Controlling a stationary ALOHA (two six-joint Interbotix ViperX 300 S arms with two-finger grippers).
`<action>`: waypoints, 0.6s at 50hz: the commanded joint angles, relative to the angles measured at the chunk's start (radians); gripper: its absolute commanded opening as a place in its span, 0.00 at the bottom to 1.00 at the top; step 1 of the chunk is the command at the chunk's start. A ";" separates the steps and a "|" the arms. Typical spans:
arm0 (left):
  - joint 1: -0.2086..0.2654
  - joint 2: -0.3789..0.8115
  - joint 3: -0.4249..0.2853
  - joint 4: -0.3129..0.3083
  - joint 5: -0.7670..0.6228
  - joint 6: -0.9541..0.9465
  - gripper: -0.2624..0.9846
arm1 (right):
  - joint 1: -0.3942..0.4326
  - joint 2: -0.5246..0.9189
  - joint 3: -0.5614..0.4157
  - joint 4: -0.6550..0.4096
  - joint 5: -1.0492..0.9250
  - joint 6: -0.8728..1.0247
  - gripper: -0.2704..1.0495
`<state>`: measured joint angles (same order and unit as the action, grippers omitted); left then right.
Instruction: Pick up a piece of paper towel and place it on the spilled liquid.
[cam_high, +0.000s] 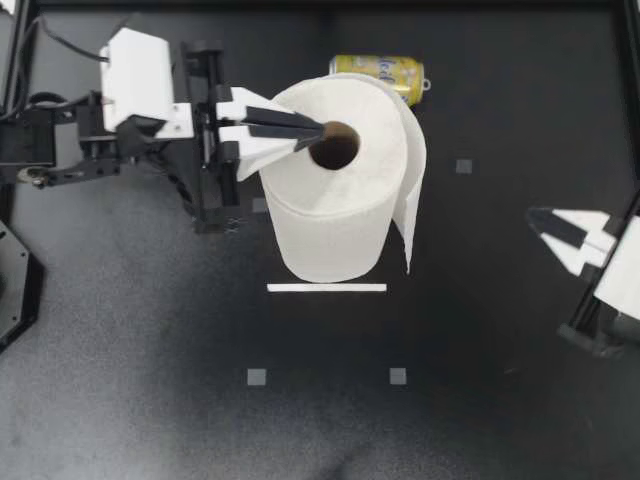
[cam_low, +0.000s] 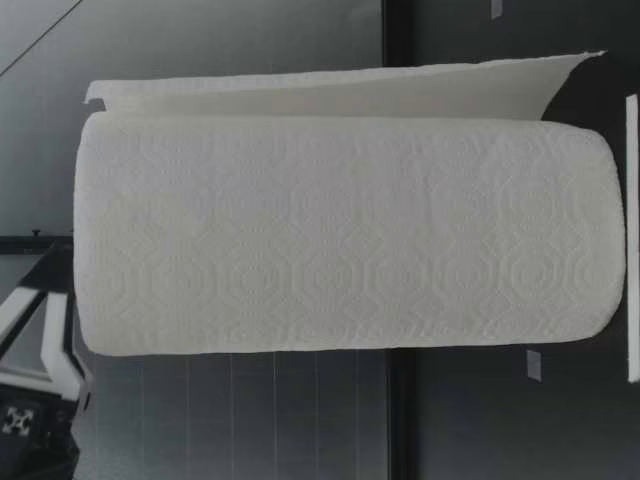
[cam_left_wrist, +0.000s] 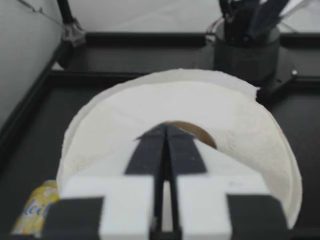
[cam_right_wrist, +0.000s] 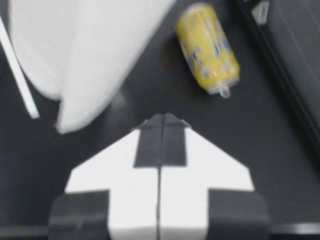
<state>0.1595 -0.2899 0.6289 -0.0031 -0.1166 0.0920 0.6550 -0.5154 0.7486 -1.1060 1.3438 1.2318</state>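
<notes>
A white paper towel roll (cam_high: 340, 190) stands upright mid-table, and a loose sheet (cam_high: 412, 200) hangs down its right side. My left gripper (cam_high: 322, 130) is shut, its tips resting over the rim of the roll's core hole (cam_high: 336, 148). In the left wrist view the shut left gripper (cam_left_wrist: 165, 129) points at the cardboard core (cam_left_wrist: 200, 134) on top of the roll (cam_left_wrist: 240, 130). My right gripper (cam_high: 535, 218) is shut and empty, well to the right of the roll. The right wrist view has the hanging sheet (cam_right_wrist: 90, 60) ahead of that gripper (cam_right_wrist: 162, 117). I see no liquid on the black table.
A yellow can (cam_high: 385, 75) (cam_right_wrist: 207, 47) lies on its side behind the roll, also seen ahead of the right gripper. A thin white strip (cam_high: 326, 288) lies flat in front of the roll. The low view is filled by the roll (cam_low: 340, 235).
</notes>
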 joint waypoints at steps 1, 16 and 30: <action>0.005 -0.005 -0.035 0.000 0.018 0.005 0.26 | 0.011 0.038 -0.002 -0.057 -0.015 0.101 0.16; 0.005 0.008 -0.034 -0.002 0.078 0.008 0.26 | 0.009 0.221 0.018 -0.247 -0.054 0.517 0.23; 0.005 0.029 -0.037 -0.002 0.089 0.009 0.26 | -0.008 0.397 0.003 -0.279 -0.049 0.773 0.75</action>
<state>0.1595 -0.2608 0.6059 -0.0031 -0.0322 0.1012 0.6565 -0.1396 0.7762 -1.3775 1.2885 1.9742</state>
